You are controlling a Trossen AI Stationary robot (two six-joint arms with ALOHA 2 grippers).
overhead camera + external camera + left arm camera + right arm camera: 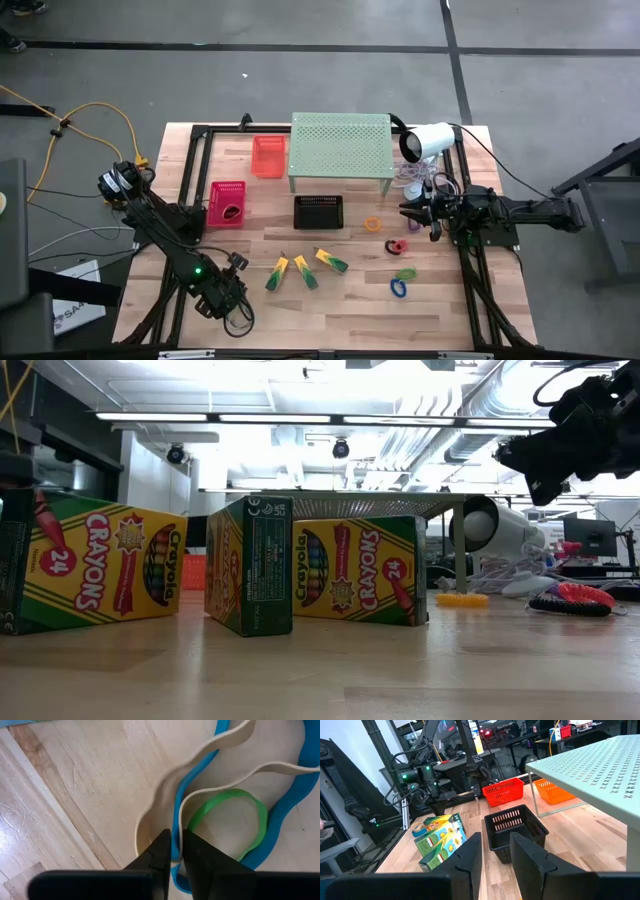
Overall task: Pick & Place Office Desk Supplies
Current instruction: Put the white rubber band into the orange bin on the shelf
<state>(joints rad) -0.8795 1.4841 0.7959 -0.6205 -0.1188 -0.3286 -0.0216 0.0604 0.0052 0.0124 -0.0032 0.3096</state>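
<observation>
**Left hand pinching the rubber bands, far from the black basket**

The rubber bands (280, 766) lie tangled on the bare wood of the tabletop (330, 320): a wavy tan one, a blue one (287, 815) and a green one (260, 815) overlapping. The left hand (173, 857) sits right on them. Its fingers are drawn almost together, leaving only a slit, and strands of the tan and blue bands run into that slit. It reads as a pinch on the tangle, though I cannot tell which strand is truly caught.

From above, this spot is well apart from the black basket (318, 211), out toward the tabletop's near left corner, past the three crayon boxes (305, 270). The arm hides the bands in that view.

These bands look weightless, limp and stretchy. They will likely sag, twist and drag their neighbours along when lifted. A thin flat strand can slip out of a shallow nip, so the best hold is probably across a raised loop of one band, well in between the fingers. A slow lift would show whether one band or the whole tangle comes up.

The right hand (412, 212) hangs above the tabletop near the black basket's right side, fingers apart and empty.
</observation>
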